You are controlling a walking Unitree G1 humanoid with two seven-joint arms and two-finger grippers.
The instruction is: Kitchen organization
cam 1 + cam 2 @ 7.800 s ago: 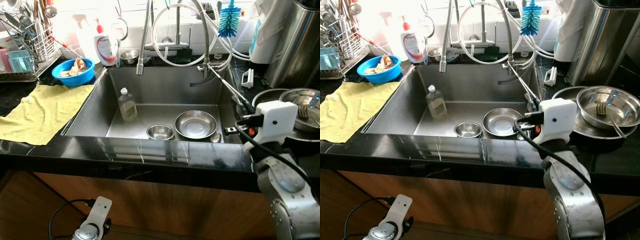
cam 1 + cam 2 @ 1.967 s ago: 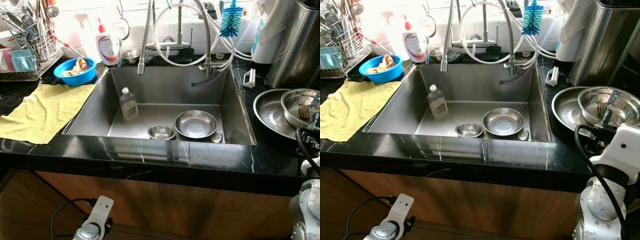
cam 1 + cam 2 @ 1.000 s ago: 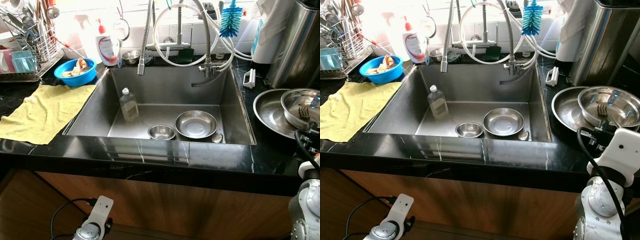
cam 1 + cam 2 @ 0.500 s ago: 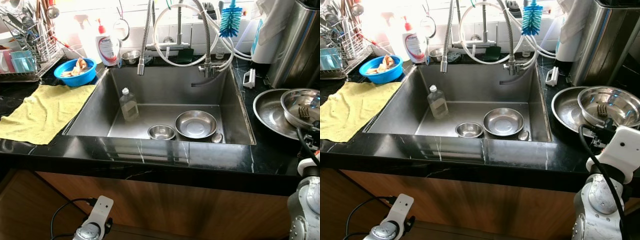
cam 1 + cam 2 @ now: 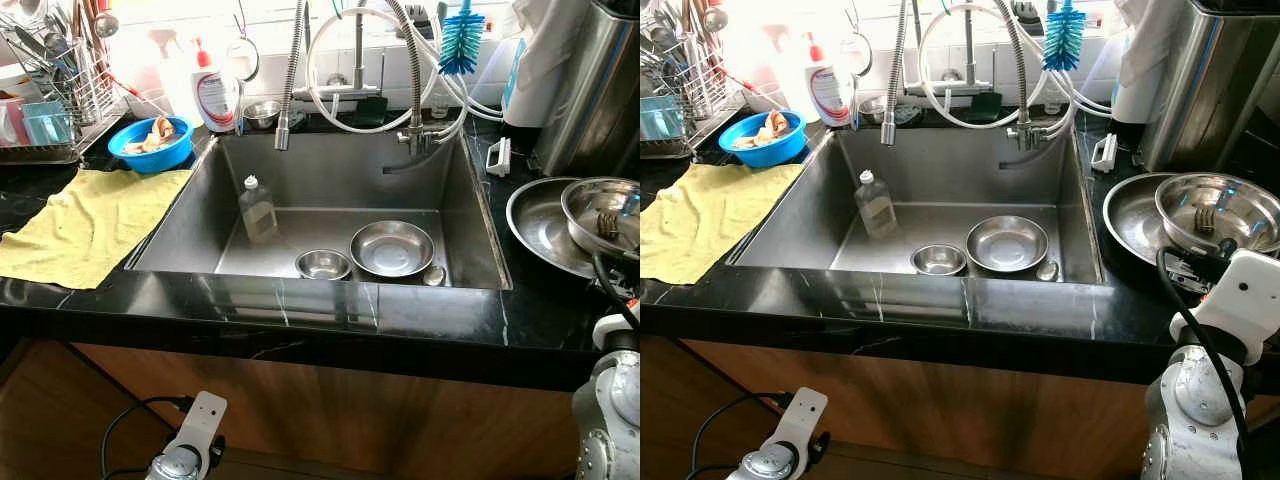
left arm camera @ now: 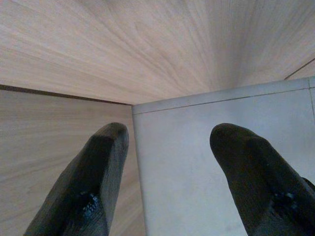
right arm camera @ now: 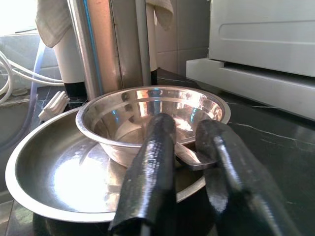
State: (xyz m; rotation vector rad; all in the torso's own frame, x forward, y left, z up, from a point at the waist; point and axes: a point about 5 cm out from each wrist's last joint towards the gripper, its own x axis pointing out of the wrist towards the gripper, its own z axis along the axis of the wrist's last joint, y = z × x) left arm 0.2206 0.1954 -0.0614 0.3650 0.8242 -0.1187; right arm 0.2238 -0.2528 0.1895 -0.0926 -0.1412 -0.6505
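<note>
black counter (image 5: 330, 315) | yellow cloth (image 5: 80, 225) left | steel pan (image 5: 545, 222) right

A yellow cloth (image 5: 85, 222) lies beside a blue bowl (image 5: 460, 42).

- The steel bowl (image 5: 1218, 209) on the counter right of the sink (image 5: 455, 225) is cut by the picture's edge in the left eye view, as is the wide plate (image 5: 1137, 224) beneath it.
- The fork (image 5: 607, 224) inside that bowl is too small to read clearly.
- The right gripper (image 7: 189, 147) hides the bowl's near rim; the fork's handle is between its fingers (image 7: 156, 162).
- The dish rack (image 5: 60, 95) left of the sink runs off frame.
</note>
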